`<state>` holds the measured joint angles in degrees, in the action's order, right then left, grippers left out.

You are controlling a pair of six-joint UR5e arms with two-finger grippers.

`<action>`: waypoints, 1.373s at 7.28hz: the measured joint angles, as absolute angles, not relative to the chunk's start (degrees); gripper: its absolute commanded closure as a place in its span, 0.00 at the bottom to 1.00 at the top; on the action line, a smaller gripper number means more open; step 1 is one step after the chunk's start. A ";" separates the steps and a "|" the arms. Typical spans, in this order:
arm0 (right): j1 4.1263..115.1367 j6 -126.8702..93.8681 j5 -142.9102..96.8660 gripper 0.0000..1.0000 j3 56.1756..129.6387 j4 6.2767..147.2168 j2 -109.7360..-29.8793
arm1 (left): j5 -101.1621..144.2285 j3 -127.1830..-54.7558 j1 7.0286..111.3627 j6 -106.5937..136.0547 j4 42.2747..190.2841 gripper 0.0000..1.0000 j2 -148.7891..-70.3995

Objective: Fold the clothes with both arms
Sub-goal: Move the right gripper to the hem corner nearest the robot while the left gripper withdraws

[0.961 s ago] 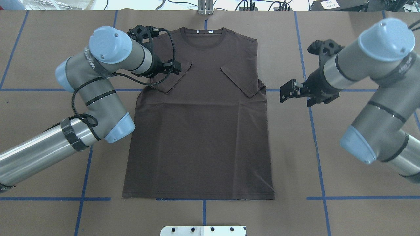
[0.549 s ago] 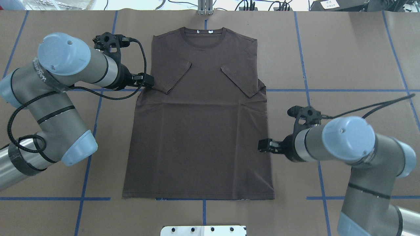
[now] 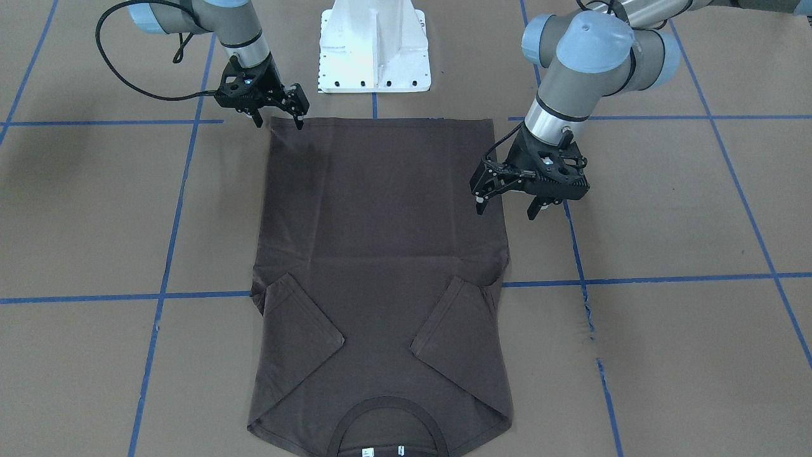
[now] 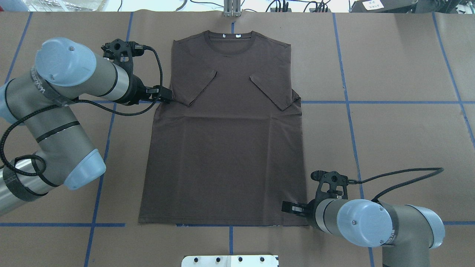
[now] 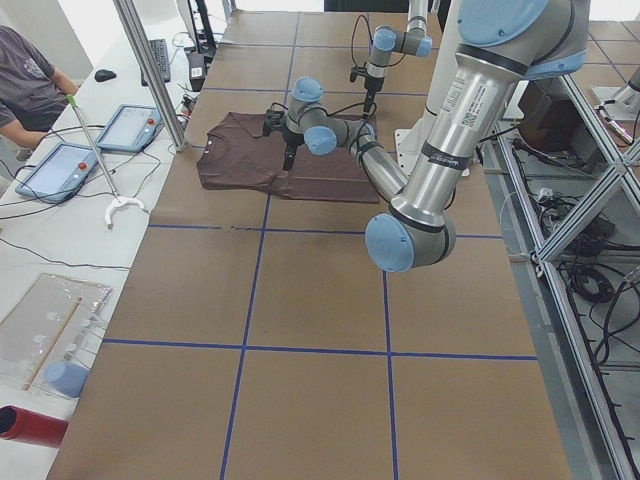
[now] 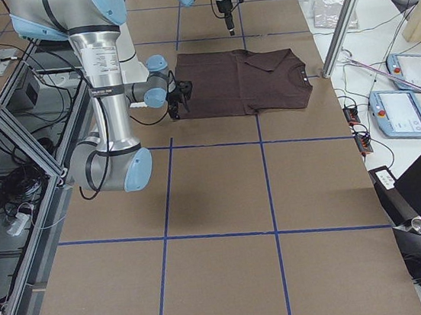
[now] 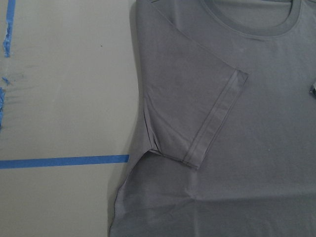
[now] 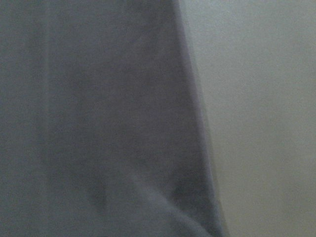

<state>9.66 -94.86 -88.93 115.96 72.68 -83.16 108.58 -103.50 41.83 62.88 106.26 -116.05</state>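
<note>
The dark brown T-shirt [image 4: 226,148] lies flat on the table, collar at the far end, both short sleeves folded in over the chest. It also shows in the front view [image 3: 380,209]. My left gripper [image 4: 166,99] is open and empty, just off the shirt's left edge near the armpit; the front view [image 3: 506,209] shows its fingers spread above that edge. My right gripper [image 4: 288,207] is open at the near right hem corner, fingers apart in the front view [image 3: 279,122]. The left wrist view shows the folded sleeve [image 7: 197,103]; the right wrist view shows the blurred shirt edge [image 8: 98,123].
The white pedestal base [image 3: 374,57] stands just in front of the hem. Blue tape lines [image 4: 371,102] cross the brown table cover. A metal post [image 4: 232,9] stands beyond the collar. An operator [image 5: 25,80] and tablets sit past the table's far edge.
My right arm swung from beside the right sleeve down the shirt's right side to the hem corner. My left arm drew back from over the left shoulder to the shirt's left edge.
</note>
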 measured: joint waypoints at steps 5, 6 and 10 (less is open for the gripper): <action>8.81 -94.95 -90.94 0.02 115.08 72.77 -83.60 | 108.56 -103.53 41.84 62.93 106.42 0.00 -116.02; 8.43 -94.98 -91.27 0.31 115.27 72.77 -83.60 | 108.55 -103.54 41.83 62.93 106.43 0.00 -116.02; 8.08 -95.02 -92.84 1.00 115.88 72.84 -84.05 | 108.46 -103.79 41.83 62.93 106.43 0.00 -116.03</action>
<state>8.08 -95.02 -92.84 115.88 72.84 -84.05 108.46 -103.79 41.83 62.93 106.43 -116.03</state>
